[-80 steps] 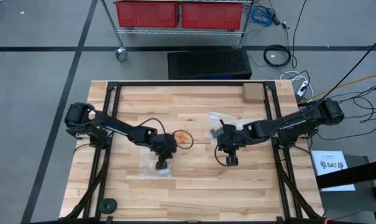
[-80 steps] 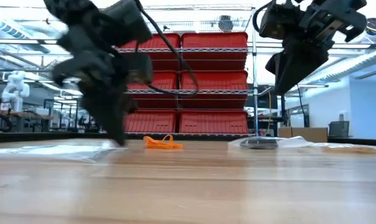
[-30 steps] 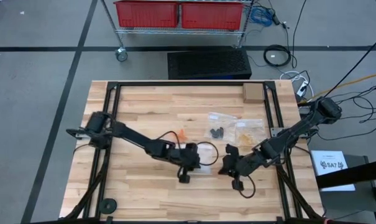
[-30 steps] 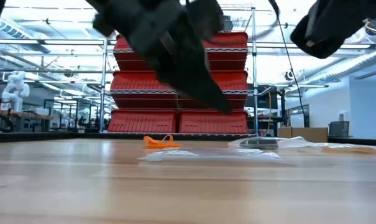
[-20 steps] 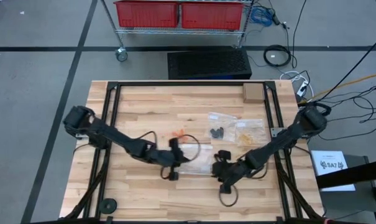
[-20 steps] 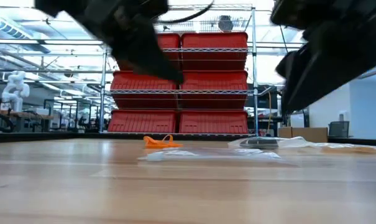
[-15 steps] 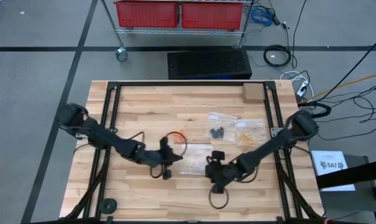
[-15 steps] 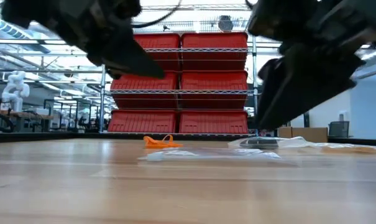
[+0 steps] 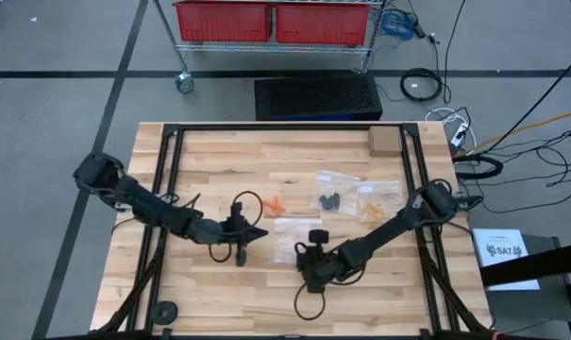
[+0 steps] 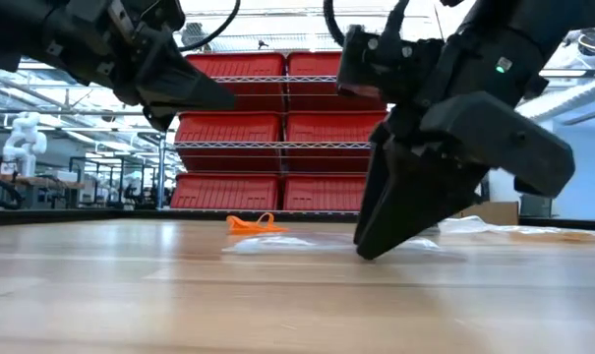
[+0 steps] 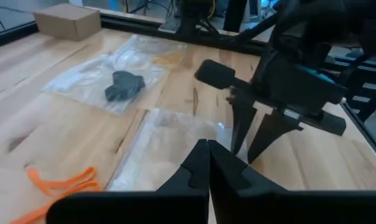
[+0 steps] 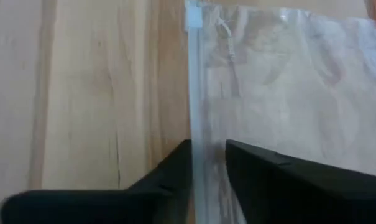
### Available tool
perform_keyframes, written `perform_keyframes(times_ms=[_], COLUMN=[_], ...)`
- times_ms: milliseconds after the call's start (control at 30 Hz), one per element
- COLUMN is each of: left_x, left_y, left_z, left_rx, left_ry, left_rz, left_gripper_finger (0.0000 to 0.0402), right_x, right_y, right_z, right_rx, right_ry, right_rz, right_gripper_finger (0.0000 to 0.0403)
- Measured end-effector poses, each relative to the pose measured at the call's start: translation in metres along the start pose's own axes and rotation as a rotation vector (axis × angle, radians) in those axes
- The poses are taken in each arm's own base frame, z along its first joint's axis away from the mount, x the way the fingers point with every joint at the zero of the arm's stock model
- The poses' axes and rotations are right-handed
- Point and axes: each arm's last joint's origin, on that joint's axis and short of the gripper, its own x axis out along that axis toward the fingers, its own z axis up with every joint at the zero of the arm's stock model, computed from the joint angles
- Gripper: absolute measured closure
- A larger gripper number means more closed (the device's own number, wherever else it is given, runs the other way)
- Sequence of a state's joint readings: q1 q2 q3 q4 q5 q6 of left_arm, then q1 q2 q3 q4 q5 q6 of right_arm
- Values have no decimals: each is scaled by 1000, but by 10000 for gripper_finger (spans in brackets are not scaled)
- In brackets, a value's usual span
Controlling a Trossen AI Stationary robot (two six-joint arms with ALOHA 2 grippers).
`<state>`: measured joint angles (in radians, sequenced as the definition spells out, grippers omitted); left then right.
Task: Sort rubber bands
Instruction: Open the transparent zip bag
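Observation:
An empty clear zip bag (image 9: 294,227) lies flat mid-table. Loose orange rubber bands (image 9: 276,205) (image 10: 255,225) (image 11: 60,182) rest on the wood just beyond it. A bag of black bands (image 9: 328,200) (image 11: 125,86) and a bag of pale yellow bands (image 9: 380,194) lie farther right. My right gripper (image 9: 304,247) (image 10: 368,251) points down at the empty bag's near edge, open, its fingers (image 12: 175,168) astride the zip strip (image 12: 196,93). Whether they touch it, I cannot tell. My left gripper (image 9: 255,232) (image 11: 207,155) hovers shut, left of the bag.
A small cardboard box (image 9: 384,142) sits at the far right corner of the table (image 9: 209,283). The black frame rails (image 9: 164,189) run along both sides. Bare wood lies toward the near edge. Red bins on a wire rack stand beyond the table.
My right gripper has swung toward the table's left and come down onto the near edge of the empty bag. My left gripper has risen higher above the table. The empty bag has shifted right, to mid-table; the other bags and the orange bands have not moved.

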<state>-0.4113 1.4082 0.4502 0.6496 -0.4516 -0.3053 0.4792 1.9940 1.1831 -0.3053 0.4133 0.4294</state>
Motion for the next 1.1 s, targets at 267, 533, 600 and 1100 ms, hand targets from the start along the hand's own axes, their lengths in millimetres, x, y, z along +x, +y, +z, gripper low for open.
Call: perform_keyframes(times_ms=[267, 533, 600, 1100], left_x=[0, -12, -20, -33], left_y=[4, 12, 12, 29], left_z=[4, 30, 41, 65], left_rx=[53, 194, 205, 40], left_ry=[-11, -106, -160, -234], left_rz=[16, -28, -54, -177], left_gripper_finger=[394, 392, 392, 293], right_x=[-14, -70, -89, -162], right_y=[-4, -23, -29, -84], right_z=[17, 48, 52, 70], right_rx=[-29, 16, 30, 96], right_ry=[47, 33, 7, -188], right_rz=[17, 135, 148, 98], right_gripper_finger=[395, 402, 402, 403])
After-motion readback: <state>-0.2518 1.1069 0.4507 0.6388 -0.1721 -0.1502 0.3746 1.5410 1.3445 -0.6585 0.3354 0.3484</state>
